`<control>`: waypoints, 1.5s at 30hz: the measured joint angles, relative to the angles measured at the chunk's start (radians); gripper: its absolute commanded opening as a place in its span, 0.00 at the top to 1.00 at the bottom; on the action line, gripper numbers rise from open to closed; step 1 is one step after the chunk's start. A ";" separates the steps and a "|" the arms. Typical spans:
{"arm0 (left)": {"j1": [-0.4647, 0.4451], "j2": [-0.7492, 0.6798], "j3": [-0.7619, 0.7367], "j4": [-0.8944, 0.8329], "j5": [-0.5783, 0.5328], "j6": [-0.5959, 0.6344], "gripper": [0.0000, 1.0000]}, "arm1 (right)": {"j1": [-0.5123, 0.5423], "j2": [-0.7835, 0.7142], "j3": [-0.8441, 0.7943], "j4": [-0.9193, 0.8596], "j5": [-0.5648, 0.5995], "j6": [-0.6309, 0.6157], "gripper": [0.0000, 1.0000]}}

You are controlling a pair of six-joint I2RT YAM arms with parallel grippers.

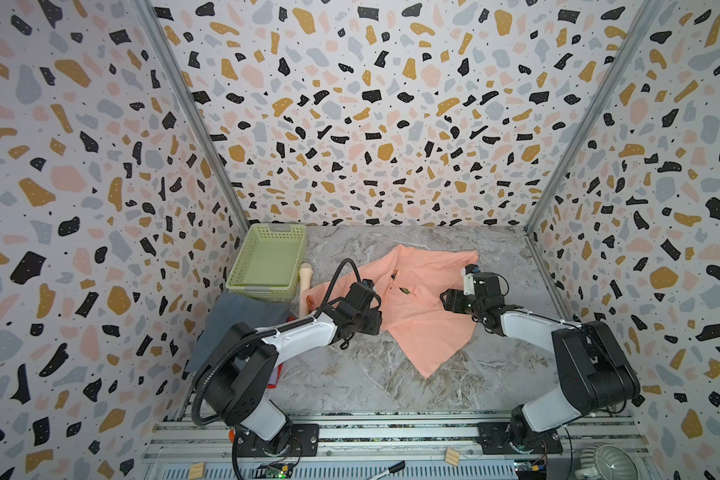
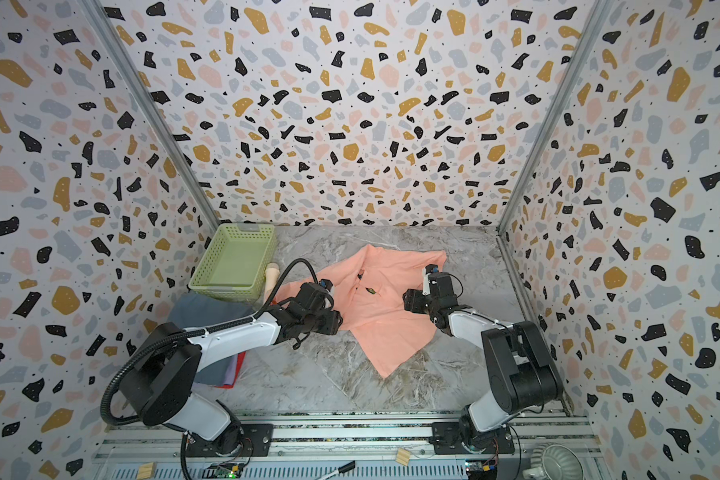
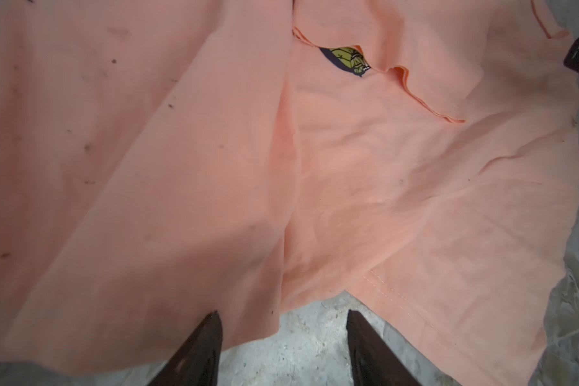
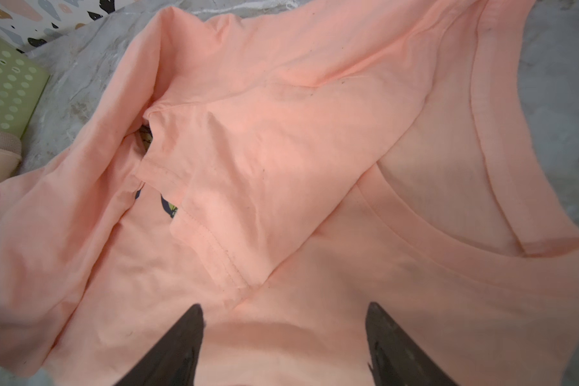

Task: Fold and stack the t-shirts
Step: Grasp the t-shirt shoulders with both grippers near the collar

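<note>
While the peach shirt lies rumpled: centre of the frame on the bench, its loose flaps lying over one another so that only a sliver of print shows. Judged still being spread out, with the folding to come.
Left gripper: fingers apart with nothing between them, low at the shirt's near left edge, one tip at the cloth. It seems placed to take that edge.
Right gripper: fingers apart over the cloth beside the collar, clamping nothing.
Stack: grey shirt at lower left, just in front of the basket. A red edge peeps out under the left arm. This is likely where the peach shirt goes.
Stick: between the basket and the peach shirt, out of the way.
</note>
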State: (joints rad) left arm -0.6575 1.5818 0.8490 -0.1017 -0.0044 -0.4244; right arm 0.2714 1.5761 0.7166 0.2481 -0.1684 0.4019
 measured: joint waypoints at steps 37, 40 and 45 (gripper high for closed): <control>0.003 -0.074 0.024 0.100 -0.121 -0.069 1.00 | 0.171 0.173 0.138 -0.039 0.130 0.046 0.31; 0.011 -0.138 0.035 0.097 -0.144 -0.069 1.00 | 0.180 0.173 0.138 -0.060 0.148 0.047 0.31; 0.029 -0.214 0.047 0.096 -0.179 -0.066 1.00 | 0.191 0.188 0.138 -0.061 0.163 0.046 0.33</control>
State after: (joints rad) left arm -0.6281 1.3682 0.8963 -0.0055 -0.1829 -0.4900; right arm 0.4625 1.7645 0.8543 0.1867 -0.0051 0.4480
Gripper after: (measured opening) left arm 0.047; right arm 0.681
